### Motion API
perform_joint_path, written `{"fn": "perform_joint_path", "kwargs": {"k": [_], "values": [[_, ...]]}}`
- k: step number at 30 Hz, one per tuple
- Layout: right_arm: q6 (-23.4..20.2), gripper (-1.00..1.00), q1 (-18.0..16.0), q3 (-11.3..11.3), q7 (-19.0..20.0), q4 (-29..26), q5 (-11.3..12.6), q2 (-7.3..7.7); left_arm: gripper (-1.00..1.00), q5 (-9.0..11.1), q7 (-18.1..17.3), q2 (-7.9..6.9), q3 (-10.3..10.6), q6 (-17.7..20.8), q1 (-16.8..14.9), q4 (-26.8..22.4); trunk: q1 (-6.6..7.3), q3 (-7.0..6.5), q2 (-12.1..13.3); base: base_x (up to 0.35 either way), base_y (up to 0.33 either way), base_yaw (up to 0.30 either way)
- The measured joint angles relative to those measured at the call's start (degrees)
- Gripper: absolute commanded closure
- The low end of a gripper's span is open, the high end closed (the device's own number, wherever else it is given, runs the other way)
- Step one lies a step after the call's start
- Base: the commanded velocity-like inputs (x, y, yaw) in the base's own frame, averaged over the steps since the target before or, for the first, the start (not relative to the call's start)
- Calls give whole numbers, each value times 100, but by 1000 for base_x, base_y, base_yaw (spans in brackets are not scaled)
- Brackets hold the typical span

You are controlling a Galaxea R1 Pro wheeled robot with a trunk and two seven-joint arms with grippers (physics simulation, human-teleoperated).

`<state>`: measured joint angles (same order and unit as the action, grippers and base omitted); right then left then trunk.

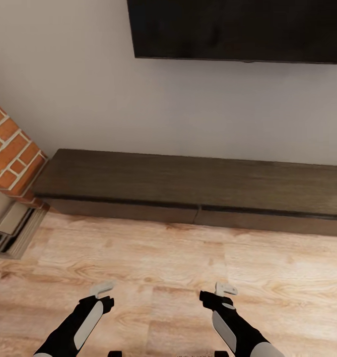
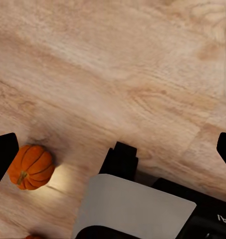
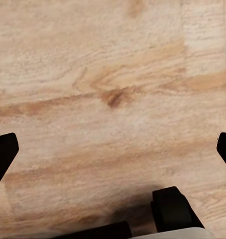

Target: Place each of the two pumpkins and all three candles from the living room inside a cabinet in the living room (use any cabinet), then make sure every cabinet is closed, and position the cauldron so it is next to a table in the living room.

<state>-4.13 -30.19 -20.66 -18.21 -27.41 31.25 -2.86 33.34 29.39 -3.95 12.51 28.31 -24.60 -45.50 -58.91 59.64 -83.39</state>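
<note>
The cabinet is a long low dark-brown console against the wall, with both drawer fronts shut. A small ribbed orange pumpkin lies on the wood floor beside my base. A sliver of another orange thing shows near it, too cropped to identify. My left gripper hangs open over the floor, its dark fingertips wide apart with nothing between them. My right gripper is also open and empty, fingertips spread above bare planks. The candles, cauldron and table are out of view.
A brick fireplace with a metal hearth frame juts out at the left end of the cabinet. A dark TV screen hangs on the wall above. Wood floor lies between me and the cabinet. My base shows below the left wrist.
</note>
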Motion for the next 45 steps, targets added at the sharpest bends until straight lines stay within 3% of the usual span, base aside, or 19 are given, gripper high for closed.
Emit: {"fn": "perform_joint_path", "kwargs": {"k": [16,45], "values": [[17,-100,1,-6,0,-2,-6,0,-100,-2,3,0,-1,0,1,-1,0,69,0,0,11,-231],[43,-100,0,-36,-79,-9,-73,-10,-100,6,-1,11,27,-9,1,125,0,118,0,-19,7,27]]}}
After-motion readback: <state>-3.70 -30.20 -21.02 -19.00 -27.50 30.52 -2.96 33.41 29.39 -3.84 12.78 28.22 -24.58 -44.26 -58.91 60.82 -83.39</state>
